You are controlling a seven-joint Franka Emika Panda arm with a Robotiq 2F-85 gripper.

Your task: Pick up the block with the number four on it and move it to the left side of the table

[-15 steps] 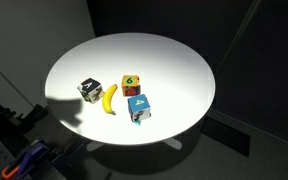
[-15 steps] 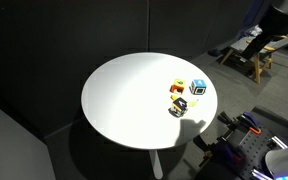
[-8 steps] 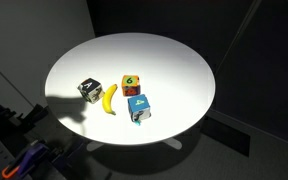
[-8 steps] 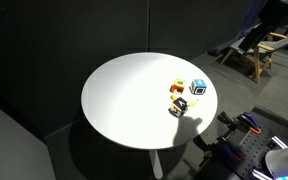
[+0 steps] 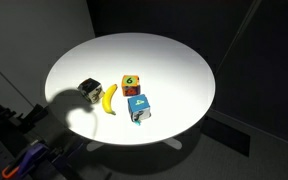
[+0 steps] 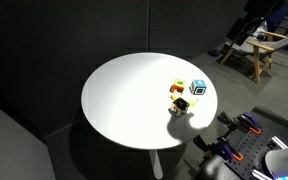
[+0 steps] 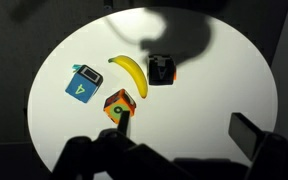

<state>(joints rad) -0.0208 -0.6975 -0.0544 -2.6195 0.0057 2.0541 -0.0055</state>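
Note:
The block with the number four [image 7: 81, 83] is a light-blue cube with white markings, lying left of the banana in the wrist view. It also shows in both exterior views [image 5: 138, 107] [image 6: 198, 87]. It rests on the round white table [image 5: 134, 50] [image 6: 124, 90] [image 7: 214, 80]. My gripper [image 7: 184, 130] is open and empty, high above the table, with the blue block well to its upper left. Its left finger overlaps the orange-red cube in the picture. The gripper is out of the first exterior view, where only its shadow shows, but in sight at the upper right of the second.
An orange-red cube with a green 6 [image 7: 119, 104] [image 5: 131, 83], a banana [image 7: 130, 73] [image 5: 110, 97] and a black-and-white cube [image 7: 161, 70] [image 5: 88, 90] lie close to the blue block. Robot hardware [image 5: 9, 140] stands beside the table edge.
A dark shadow has spread over the table edge and onto the black-and-white cube. The cubes and banana have not moved.

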